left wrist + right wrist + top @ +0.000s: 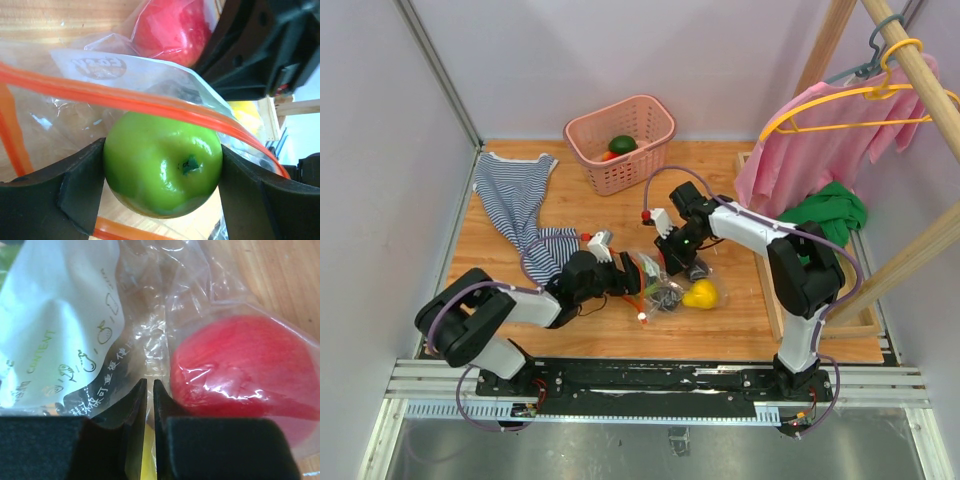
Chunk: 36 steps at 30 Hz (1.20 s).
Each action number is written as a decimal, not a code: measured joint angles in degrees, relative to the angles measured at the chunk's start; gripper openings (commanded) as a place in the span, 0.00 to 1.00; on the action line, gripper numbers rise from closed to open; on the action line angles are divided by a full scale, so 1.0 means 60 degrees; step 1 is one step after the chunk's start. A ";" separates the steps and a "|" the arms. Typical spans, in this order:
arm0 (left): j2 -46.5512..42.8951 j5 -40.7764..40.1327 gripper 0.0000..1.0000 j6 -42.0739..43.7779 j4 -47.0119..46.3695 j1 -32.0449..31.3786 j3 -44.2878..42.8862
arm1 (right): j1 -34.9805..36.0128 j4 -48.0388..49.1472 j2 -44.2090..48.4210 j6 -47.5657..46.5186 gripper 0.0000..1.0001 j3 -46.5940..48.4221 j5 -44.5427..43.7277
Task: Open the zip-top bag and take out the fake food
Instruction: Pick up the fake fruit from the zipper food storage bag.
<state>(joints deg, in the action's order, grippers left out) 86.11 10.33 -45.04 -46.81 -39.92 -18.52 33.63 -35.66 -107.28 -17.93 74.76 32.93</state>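
Wooden table (720, 335) bears the opened zip-top bag (660, 285) at centre, where the left gripper (162, 165), spread wide, clasps a green apple (165, 150) and the right gripper (150, 390), nearly closed, pinches its film; red apple (240, 375) not yet out, yellow fruit (701, 294) still inside.

Basket (632, 166): pink, slotted, at the table's far edge.
Striped cloth (515, 205): blue-white, spread at far left.
Shirt (820, 155): pink, on a yellow hanger (850, 90) from a wooden rack (920, 70).
Green cloth (830, 212): crumpled below the shirt.
Table (740, 335): wood.
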 measured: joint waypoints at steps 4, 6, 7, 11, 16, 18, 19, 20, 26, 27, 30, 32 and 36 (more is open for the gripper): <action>-0.0878 -0.0160 0.23 0.0087 0.0601 0.0000 0.0018 | -0.0109 0.0004 0.0000 0.0000 0.13 0.0000 -0.0284; -0.1304 -0.0219 0.22 0.0164 0.0940 0.0000 0.0036 | -0.0127 0.0004 0.0000 -0.0004 0.13 0.0000 -0.0452; -0.1523 -0.0237 0.21 0.0193 0.1169 0.0000 0.0040 | -0.0127 0.0000 0.0000 0.0000 0.13 0.0000 -0.0510; -0.2390 -0.0313 0.20 0.0259 0.2131 0.0000 0.0087 | -0.0233 0.0000 0.0000 0.0000 0.13 0.0000 -0.0783; -0.3861 -0.0634 0.20 0.0262 0.3650 0.0000 0.0211 | -0.0532 0.0000 0.0036 -0.0004 0.18 0.0000 -0.0852; -0.4634 -0.0812 0.20 0.0259 0.4368 0.0000 0.0226 | -0.0634 0.0000 0.0124 -0.0011 0.21 0.0000 -0.0849; -0.5005 -0.0907 0.19 0.0259 0.4670 0.0000 0.0226 | -0.0699 0.0004 0.0200 -0.0018 0.23 -0.0004 -0.0845; -0.5384 -0.0984 0.19 0.0259 0.4991 0.0000 0.0226 | -0.0714 0.0004 0.0291 -0.0036 0.24 -0.0004 -0.0834; -0.7180 -0.1395 0.17 0.0262 0.6739 -0.0004 0.0124 | -0.0754 0.0022 0.1140 -0.0270 0.34 -0.0007 -0.0514; -0.7355 -0.1432 0.17 0.0262 0.6969 -0.0004 0.0084 | -0.0754 0.0029 0.1279 -0.0324 0.35 -0.0007 -0.0441; -0.7821 -0.1457 0.17 0.0255 0.7479 -0.0004 -0.0040 | -0.0754 0.0029 0.1730 -0.0572 0.38 -0.0058 -0.0138; -0.8098 -0.1450 0.17 0.0248 0.7756 -0.0004 -0.0182 | -0.0754 -0.0033 0.2040 -0.0790 0.41 -0.0087 0.0095; -0.8280 -0.1337 0.17 0.0229 0.7909 -0.0004 -0.0590 | -0.0754 -0.0135 0.2867 -0.1319 0.51 -0.0189 0.0630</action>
<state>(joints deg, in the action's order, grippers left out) 36.42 2.31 -43.66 0.64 -39.94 -22.06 29.10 -36.47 -90.08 -25.85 73.63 36.71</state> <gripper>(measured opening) 0.816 0.437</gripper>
